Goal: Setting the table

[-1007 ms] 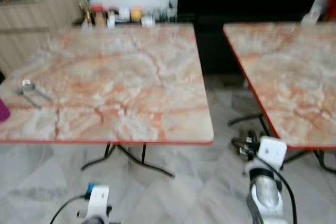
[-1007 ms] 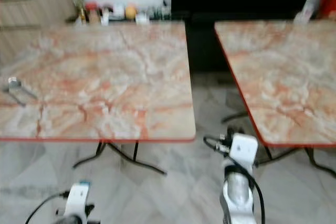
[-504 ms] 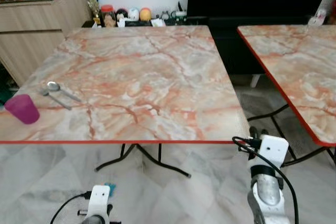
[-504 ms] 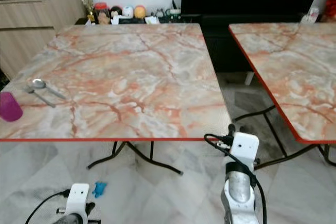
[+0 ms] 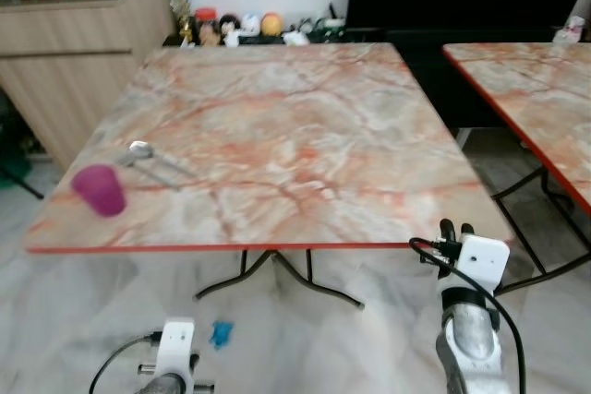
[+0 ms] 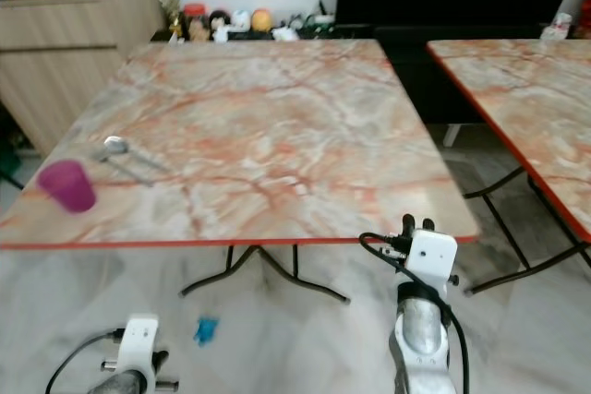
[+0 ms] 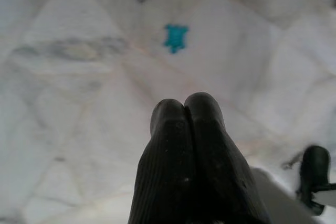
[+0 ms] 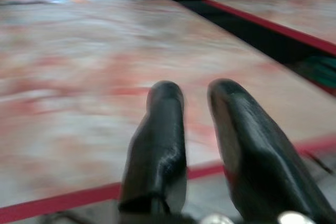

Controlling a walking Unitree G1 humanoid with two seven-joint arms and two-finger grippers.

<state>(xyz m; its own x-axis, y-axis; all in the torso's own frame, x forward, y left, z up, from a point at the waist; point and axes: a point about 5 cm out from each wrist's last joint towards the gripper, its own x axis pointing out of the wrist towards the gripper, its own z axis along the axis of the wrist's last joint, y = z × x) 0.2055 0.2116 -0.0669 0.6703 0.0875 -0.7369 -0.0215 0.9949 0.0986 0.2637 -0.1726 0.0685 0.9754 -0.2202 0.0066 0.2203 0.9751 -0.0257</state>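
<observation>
Purple cup [image 5: 99,190] sits far left of the slightly parted right gripper [image 8: 195,94].

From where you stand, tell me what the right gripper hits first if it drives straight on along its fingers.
Probably nothing at once: the right gripper, fingers apart, points low across the marble table, just above its red edge. It would likely skim the bare tabletop; depth is unclear.
</observation>
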